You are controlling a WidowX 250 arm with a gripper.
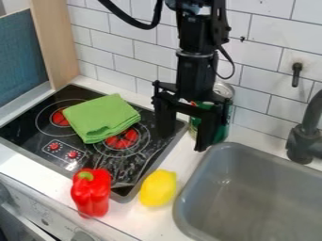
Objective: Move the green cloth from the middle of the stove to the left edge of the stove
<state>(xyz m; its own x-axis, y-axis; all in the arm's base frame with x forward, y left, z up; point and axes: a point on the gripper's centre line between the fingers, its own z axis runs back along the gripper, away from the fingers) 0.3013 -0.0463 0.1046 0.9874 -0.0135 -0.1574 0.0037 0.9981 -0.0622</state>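
Black gripper [182,142] hangs over the counter [190,162], jaws spread wide, in front of the green can [224,89] by the tiled wall [267,82]. Green cloth [100,117] lies folded on the stovetop [63,98]; red pepper [92,195] and lemon [158,188] at its near edge. Gray sink [252,197] to the right.

The black arm [196,63] hangs downward, end effector [183,142] open.

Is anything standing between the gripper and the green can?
Nothing visible does: the gripper hangs in front of the can, its jaws hiding part of it. The cloth lies aside, on the stove.
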